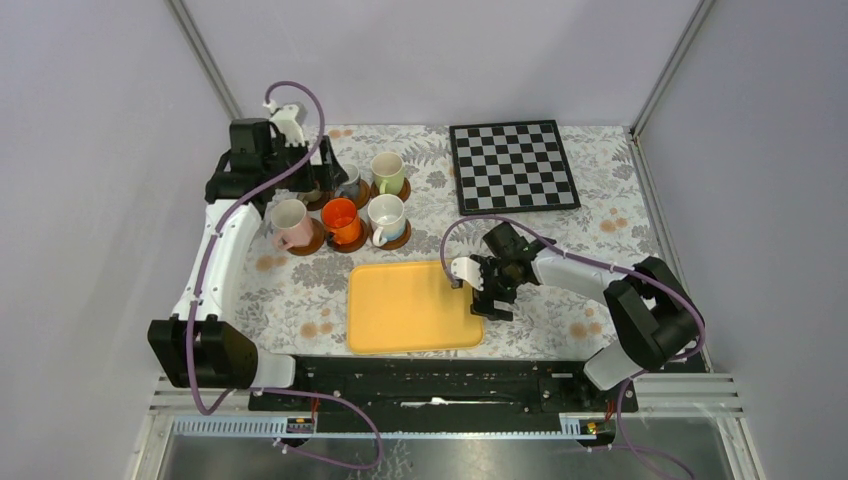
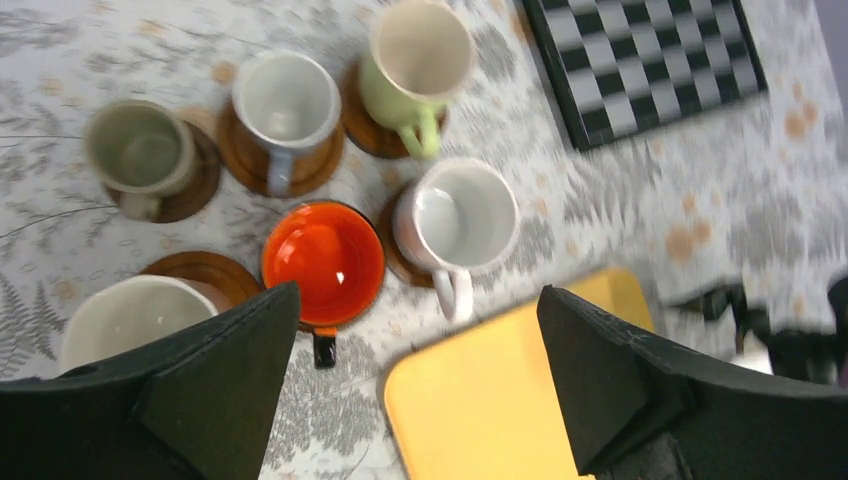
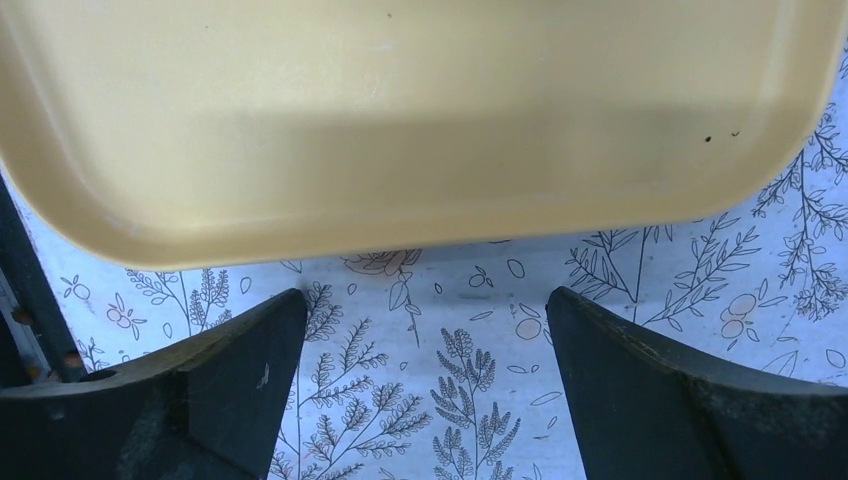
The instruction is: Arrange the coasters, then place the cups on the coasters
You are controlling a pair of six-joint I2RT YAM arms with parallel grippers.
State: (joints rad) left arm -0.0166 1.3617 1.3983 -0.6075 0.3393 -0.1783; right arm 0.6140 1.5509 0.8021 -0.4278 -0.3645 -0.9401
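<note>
Nearest lies the yellow rectangular plastic tray (image 1: 400, 310), bare. Just beside its right edge the right gripper (image 3: 425, 330) is held over the floral tablecloth (image 1: 600, 230), jaws wide, nothing between them. Farther left, six round dark-brown coasters (image 2: 200, 270) are grouped in two rows, each carrying a mug: pinkish cup (image 2: 125, 318), orange-red cup (image 2: 323, 262) and white cup (image 2: 460, 215) in front; grey-brown cup (image 2: 140, 148), blue-grey cup (image 2: 286, 100) and pale green cup (image 2: 420, 50) behind. The left gripper (image 2: 417, 300) is held above them, jaws wide and empty. The task is judged essentially complete. Each cup is to be checked for centring within its coaster rim; arms are best withdrawn upward first, so that handles are not clipped.
</note>
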